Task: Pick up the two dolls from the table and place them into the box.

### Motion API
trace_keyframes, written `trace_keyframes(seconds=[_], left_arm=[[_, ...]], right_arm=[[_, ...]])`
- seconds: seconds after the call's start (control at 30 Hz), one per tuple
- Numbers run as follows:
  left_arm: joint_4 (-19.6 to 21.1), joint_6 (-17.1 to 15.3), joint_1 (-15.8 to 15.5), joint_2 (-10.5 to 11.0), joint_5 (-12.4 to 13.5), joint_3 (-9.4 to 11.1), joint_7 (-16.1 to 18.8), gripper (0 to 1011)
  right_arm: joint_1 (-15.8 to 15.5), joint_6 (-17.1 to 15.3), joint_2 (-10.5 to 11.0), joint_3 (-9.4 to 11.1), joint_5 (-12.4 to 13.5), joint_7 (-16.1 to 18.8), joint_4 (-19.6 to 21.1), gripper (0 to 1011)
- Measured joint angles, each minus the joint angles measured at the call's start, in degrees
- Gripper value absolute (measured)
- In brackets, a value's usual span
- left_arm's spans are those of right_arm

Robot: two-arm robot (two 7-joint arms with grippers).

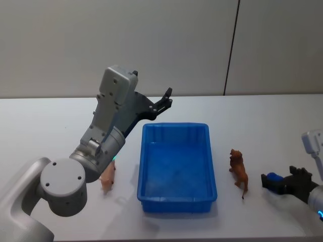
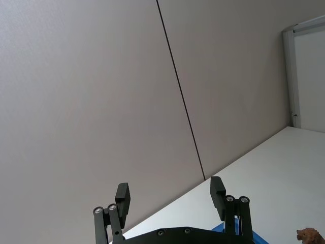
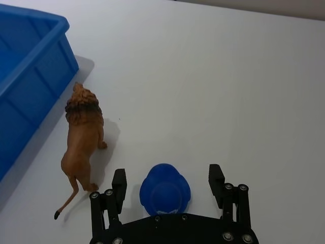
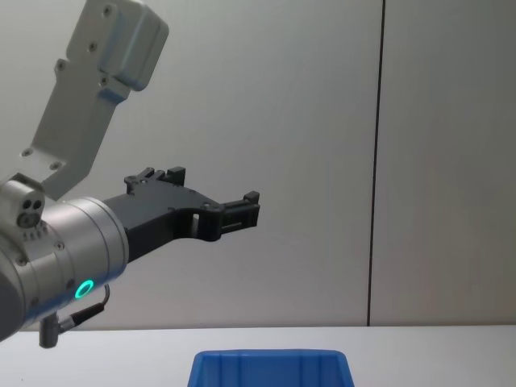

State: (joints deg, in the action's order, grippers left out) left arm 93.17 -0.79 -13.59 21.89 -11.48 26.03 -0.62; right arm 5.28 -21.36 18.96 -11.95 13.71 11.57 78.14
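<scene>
The white worktop (image 1: 50,126) is seen with the blue box (image 1: 177,203) set in the middle of it, and nothing is seen inside the box. Both toys are on the worktop, so no part of the job is done yet. The left claw (image 2: 170,188) is held high in the air near the far left corner of the box. It is spread wide and nothing is held in it. The right claw (image 3: 167,174) is held low over the worktop, to the right of the box. It is spread wide too, and no toy is gripped. A small round blue thing (image 3: 165,193) is seen between its fingers but is not touched by them, and what it is cannot be told. The brown lion (image 3: 84,134) is standing just beside the right wall of the box, near the right claw but off to one side of it. The pink pig (image 1: 107,180) is on the left side of the box, partly hidden by the left arm. The lion looks like the toy to be picked up first. The right claw should be slid over until the lion's fat middle is between the fingers. The thin tail and legs should not be pinched, as they could slip. The lion should then be lifted above the rim and let go over the middle of the box.
</scene>
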Motion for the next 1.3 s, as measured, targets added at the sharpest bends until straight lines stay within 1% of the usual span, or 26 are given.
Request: trace_keyframes(seconds=[0.07, 0.1, 0.17, 0.2, 0.27, 0.3, 0.4, 0.43, 0.47, 0.5, 0.53, 0.57, 0.73, 0.9, 1.07, 1.27, 1.3], left_arm=[[0.00, 0.00, 0.00, 0.00, 0.00, 0.00, 0.00, 1001], [0.00, 0.00, 0.00, 0.00, 0.00, 0.00, 0.00, 1001], [0.00, 0.00, 0.00, 0.00, 0.00, 0.00, 0.00, 1001], [0.00, 0.00, 0.00, 0.00, 0.00, 0.00, 0.00, 1001], [0.00, 0.00, 0.00, 0.00, 0.00, 0.00, 0.00, 1001], [0.00, 0.00, 0.00, 0.00, 0.00, 0.00, 0.00, 1001], [0.00, 0.00, 0.00, 0.00, 0.00, 0.00, 0.00, 1001], [0.00, 0.00, 0.00, 0.00, 0.00, 0.00, 0.00, 1001], [0.00, 0.00, 0.00, 0.00, 0.00, 0.00, 0.00, 1001], [0.00, 0.00, 0.00, 0.00, 0.00, 0.00, 0.00, 1001], [0.00, 0.00, 0.00, 0.00, 0.00, 0.00, 0.00, 1001], [0.00, 0.00, 0.00, 0.00, 0.00, 0.00, 0.00, 1001], [0.00, 0.00, 0.00, 0.00, 0.00, 0.00, 0.00, 1001], [0.00, 0.00, 0.00, 0.00, 0.00, 0.00, 0.00, 1001], [0.00, 0.00, 0.00, 0.00, 0.00, 0.00, 0.00, 1001], [0.00, 0.00, 0.00, 0.00, 0.00, 0.00, 0.00, 1001], [0.00, 0.00, 0.00, 0.00, 0.01, 0.00, 0.00, 1001]], right_arm=[[-0.02, 0.27, 0.00, -0.04, -0.10, 0.20, -0.36, 984], [-0.01, 0.57, -0.01, -0.10, -0.21, 0.39, -0.82, 948], [0.03, 0.95, -0.06, -0.15, -0.35, 0.63, -1.44, 922], [0.11, 1.11, -0.10, -0.18, -0.40, 0.71, -1.70, 880], [0.33, 1.63, -0.23, -0.27, -0.57, 0.99, -2.65, 842], [0.41, 1.79, -0.28, -0.31, -0.62, 1.09, -2.95, 790], [0.83, 2.46, -0.50, -0.43, -0.85, 1.52, -4.31, 736], [0.94, 2.62, -0.55, -0.46, -0.90, 1.62, -4.61, 705], [1.16, 2.94, -0.67, -0.54, -1.00, 1.83, -5.22, 653], [1.31, 3.09, -0.73, -0.57, -1.04, 1.93, -5.59, 653], [1.53, 3.45, -0.82, -0.61, -1.13, 2.17, -6.07, 601], [1.62, 3.56, -0.86, -0.62, -1.15, 2.23, -6.28, 581], [2.12, 4.69, -1.11, -0.78, -1.37, 2.81, -7.41, 531], [2.19, 5.90, -1.21, -0.92, -1.56, 3.34, -7.47, 500], [2.11, 7.62, -1.19, -0.99, -1.79, 3.79, -6.44, 461], [1.56, 10.45, -0.98, -1.04, -2.13, 4.46, -3.64, 422], [1.56, 10.45, -0.98, -1.04, -2.13, 4.46, -3.64, 422]])
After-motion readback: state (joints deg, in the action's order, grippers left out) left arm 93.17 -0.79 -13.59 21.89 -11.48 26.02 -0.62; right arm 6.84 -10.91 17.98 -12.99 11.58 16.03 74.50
